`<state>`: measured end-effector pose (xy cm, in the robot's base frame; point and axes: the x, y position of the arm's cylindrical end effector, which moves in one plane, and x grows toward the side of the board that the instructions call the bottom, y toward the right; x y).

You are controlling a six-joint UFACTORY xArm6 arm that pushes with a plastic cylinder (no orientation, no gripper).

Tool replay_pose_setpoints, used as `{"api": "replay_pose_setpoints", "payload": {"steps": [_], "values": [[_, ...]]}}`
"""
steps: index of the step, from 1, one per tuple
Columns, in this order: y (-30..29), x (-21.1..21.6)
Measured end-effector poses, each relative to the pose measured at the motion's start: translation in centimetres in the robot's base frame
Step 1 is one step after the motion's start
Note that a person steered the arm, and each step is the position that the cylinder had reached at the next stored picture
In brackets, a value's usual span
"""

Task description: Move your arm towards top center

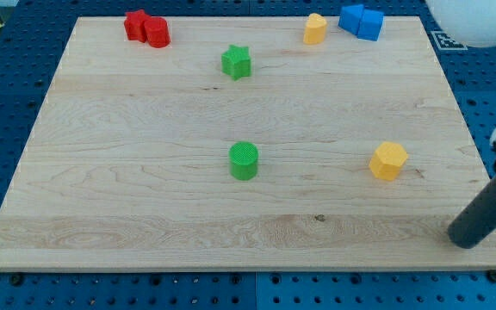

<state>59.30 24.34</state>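
One wooden desk fills most of the view, and our dark rod comes in from the view's right, with my tip resting near the desk's bottom right corner. We have no fingers here, only this bare rod, and it touches no block. The top centre of the desk lies far up and to the view's left of my tip. The blue blocks sit well above it, the red blocks far off at the top left. The yellow hexagonal block is nearest, up-left. The green cylinder, green star and small yellow block lie farther left.
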Motion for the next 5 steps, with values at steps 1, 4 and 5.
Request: {"api": "replay_pose_setpoints", "payload": {"steps": [1, 4, 5], "values": [[1.5, -5.8], [-5.3, -27.8], [-12.2, -32.7]]}}
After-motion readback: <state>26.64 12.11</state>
